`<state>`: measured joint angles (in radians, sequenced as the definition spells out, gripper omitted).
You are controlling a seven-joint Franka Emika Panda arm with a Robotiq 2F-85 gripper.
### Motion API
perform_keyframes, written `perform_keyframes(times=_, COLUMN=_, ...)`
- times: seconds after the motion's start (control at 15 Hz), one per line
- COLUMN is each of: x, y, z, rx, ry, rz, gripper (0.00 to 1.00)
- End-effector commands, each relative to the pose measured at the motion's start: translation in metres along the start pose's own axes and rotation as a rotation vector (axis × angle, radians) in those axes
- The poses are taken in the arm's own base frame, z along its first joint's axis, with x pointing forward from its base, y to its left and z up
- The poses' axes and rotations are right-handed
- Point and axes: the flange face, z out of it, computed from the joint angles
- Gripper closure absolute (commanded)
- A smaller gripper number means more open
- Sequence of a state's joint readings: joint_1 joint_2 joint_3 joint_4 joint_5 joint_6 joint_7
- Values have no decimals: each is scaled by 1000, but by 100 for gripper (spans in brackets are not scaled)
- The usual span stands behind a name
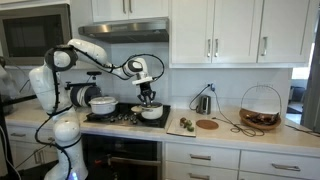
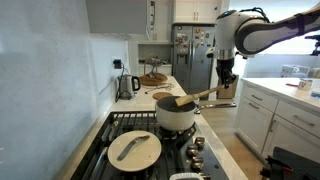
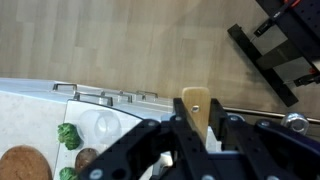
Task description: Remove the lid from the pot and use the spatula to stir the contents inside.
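The gripper (image 3: 198,125) pinches the spatula (image 2: 205,96) handle. The blade end sits in the pot (image 2: 176,118), and the lid (image 2: 135,148) lies at 7 o'clock of it. Risk: sideways force on the long handle could slide or tip the pot off its burner.

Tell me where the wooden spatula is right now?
In an exterior view the spatula leans in the small white pot on the stove, its handle reaching toward the picture's right, close below the end effector.
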<state>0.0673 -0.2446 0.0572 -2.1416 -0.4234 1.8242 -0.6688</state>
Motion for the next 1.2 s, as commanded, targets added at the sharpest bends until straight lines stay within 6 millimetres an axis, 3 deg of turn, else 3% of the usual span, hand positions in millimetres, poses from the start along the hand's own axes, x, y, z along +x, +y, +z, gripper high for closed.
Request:
perform_keyframes(times=0.0, x=10, y=-1, z=-2, rx=-9, ry=-28, rz=10, gripper=93)
perform_keyframes(times=0.8, x=25, y=-20, z=-30, rx=-55, ry=1, rz=14, gripper=93)
perform_keyframes(times=1.13, x=32, y=-26, z=-32, rx=-66, ry=0, rz=20, gripper=93)
